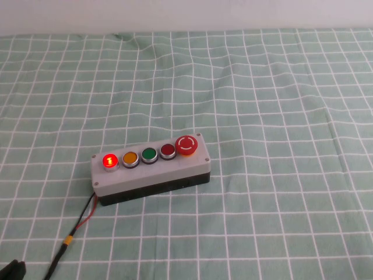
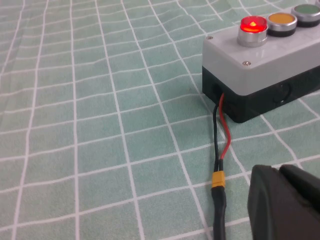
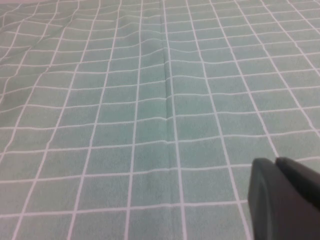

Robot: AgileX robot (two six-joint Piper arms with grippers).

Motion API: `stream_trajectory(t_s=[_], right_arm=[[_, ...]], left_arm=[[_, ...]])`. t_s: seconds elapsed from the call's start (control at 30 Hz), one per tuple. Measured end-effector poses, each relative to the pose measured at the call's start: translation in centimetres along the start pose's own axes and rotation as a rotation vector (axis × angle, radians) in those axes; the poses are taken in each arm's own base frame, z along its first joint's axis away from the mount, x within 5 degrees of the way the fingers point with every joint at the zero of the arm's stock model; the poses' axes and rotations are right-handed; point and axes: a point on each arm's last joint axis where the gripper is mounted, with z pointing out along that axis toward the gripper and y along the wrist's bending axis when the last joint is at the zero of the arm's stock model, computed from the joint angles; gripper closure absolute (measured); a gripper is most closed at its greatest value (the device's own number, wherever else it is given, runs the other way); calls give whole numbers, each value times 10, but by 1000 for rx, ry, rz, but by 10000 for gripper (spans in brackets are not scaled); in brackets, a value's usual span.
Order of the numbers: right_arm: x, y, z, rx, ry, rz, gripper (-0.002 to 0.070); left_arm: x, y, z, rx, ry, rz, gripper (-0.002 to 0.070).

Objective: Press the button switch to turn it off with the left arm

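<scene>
Green checked cloth is covering the counter (image 1: 291,87). Nearest, the left pincer (image 2: 285,200) is sitting low, its state impossible to tell; likewise the right pincer (image 3: 285,195), off over bare cloth. Ahead of the left pincer, the button switch (image 1: 109,161) is glowing, facing upward at the box's (image 1: 151,172) near end, still waiting to be pressed.

Cloth: we see a green tablecloth (image 1: 280,87) with a white grid, wrinkled toward the far side.
Box: grey control box (image 1: 152,172) on a black base, mid-table, set slightly diagonal.
Row, left to right: lit button switch (image 1: 109,161), orange button (image 1: 129,158), green button (image 1: 149,154), dark red button (image 1: 168,150), red mushroom button (image 1: 186,144).
Wiring: red-and-black wires (image 1: 86,214) leave the box's left end toward the near edge.
Left gripper: we only get a black tip (image 1: 13,271) at the near-left corner, well apart from the box.
Right gripper: not in this view.
</scene>
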Motion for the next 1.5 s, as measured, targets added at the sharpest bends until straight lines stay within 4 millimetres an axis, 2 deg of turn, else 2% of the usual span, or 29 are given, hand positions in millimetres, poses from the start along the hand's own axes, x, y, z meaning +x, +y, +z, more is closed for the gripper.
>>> stream_trajectory(t_s=[1.13, 1.33, 1.5], right_arm=[[0, 0, 0, 0, 0, 0, 692], [0, 0, 0, 0, 0, 0, 692], [0, 0, 0, 0, 0, 0, 692]], left_arm=[[-2, 0, 0, 3, -25, -60, 678], [-19, 1, -2, -1, -212, -60, 678], [-51, 2, -16, -8, -597, -59, 678]])
